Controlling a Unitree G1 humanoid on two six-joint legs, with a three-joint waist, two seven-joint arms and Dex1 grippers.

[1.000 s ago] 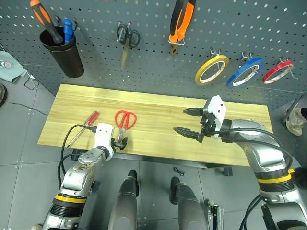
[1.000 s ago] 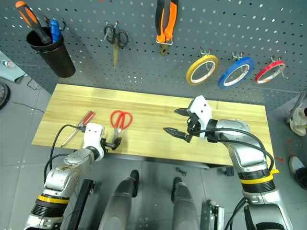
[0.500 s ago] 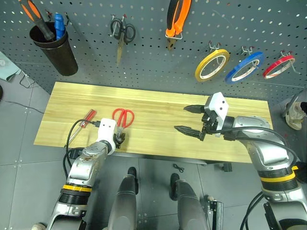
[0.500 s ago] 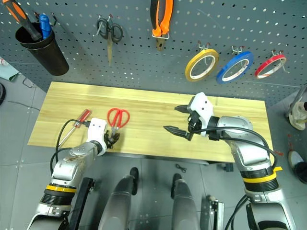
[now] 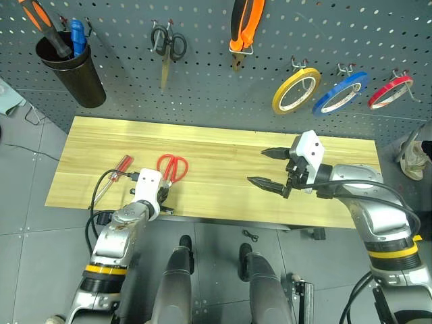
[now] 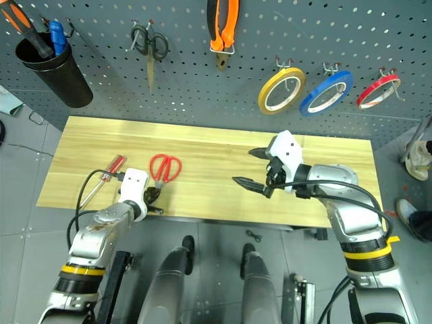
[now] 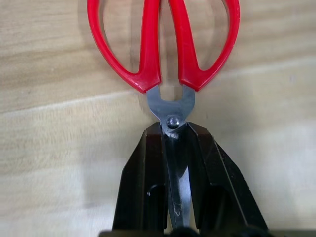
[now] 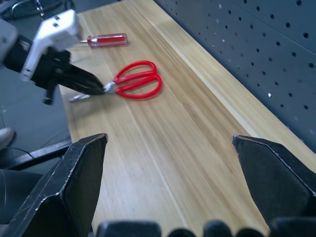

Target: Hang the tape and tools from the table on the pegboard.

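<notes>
Left gripper (image 7: 176, 143): I see its black fingers clamped on the steel blades of the red-handled scissors (image 7: 163, 47), just below the pivot — handles pointing toward the pegboard, flat on the pale yellow wooden table (image 5: 223, 152).
Right gripper (image 5: 268, 167): fingers spread wide, empty, above the table's right half.
Slim red-handled screwdriver (image 5: 115, 173): lying on the table beside the scissors.
Dark blue-grey pegboard (image 5: 202, 74): blue tape ring (image 5: 341, 93) and orange-and-black pliers (image 5: 242, 25) on hooks.
</notes>
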